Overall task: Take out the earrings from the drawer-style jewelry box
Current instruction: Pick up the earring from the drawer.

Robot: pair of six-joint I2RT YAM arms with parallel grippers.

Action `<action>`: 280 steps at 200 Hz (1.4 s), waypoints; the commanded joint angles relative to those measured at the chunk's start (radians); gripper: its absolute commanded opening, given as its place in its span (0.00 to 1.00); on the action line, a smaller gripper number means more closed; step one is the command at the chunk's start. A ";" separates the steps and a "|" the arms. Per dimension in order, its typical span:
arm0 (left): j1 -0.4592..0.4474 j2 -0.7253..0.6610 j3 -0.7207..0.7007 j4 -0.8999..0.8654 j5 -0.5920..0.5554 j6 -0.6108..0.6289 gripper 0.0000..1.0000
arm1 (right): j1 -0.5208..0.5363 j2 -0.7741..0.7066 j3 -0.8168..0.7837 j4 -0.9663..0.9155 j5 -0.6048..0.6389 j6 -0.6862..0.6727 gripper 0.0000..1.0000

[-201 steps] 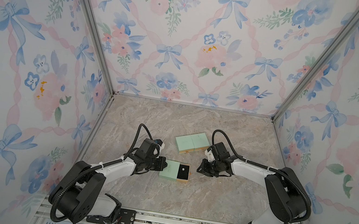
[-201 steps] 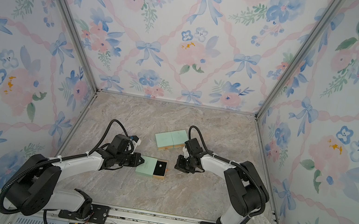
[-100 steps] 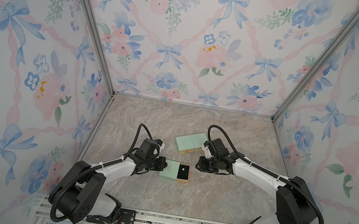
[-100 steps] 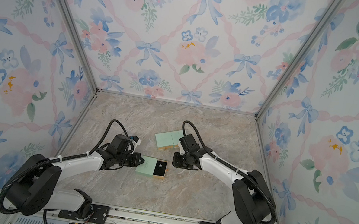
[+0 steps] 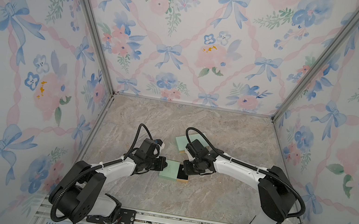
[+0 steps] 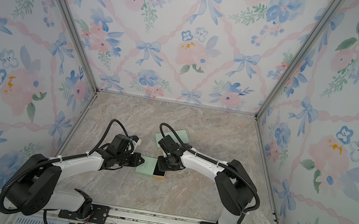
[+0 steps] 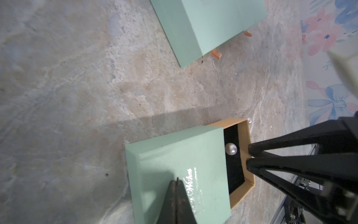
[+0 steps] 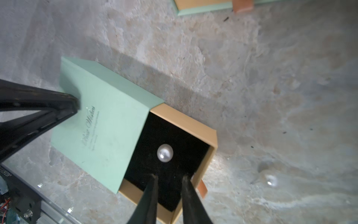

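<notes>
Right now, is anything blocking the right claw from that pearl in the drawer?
Nothing visible. The pearl earring lies uncovered in the drawer, clear of the mint sleeve; the right gripper hangs open near it.

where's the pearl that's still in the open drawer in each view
top view: not made out; the right gripper hangs over the drawer
top view: likewise not made out, under the right gripper at the drawer
left wrist: pearl on the black lining, beside the right gripper
right wrist: pearl mid-lining, just ahead of the right gripper, jaws parted
shared landmark: the mint sleeve around the drawer
</notes>
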 commanded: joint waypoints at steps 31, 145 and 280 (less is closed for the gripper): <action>0.005 0.048 -0.063 -0.138 -0.137 -0.001 0.00 | 0.017 0.041 0.059 -0.033 0.024 0.011 0.24; 0.004 0.048 -0.075 -0.130 -0.140 -0.009 0.00 | 0.013 0.084 0.074 -0.001 0.040 0.020 0.26; 0.004 0.053 -0.083 -0.121 -0.143 -0.011 0.00 | 0.001 0.117 0.053 0.062 0.016 0.044 0.26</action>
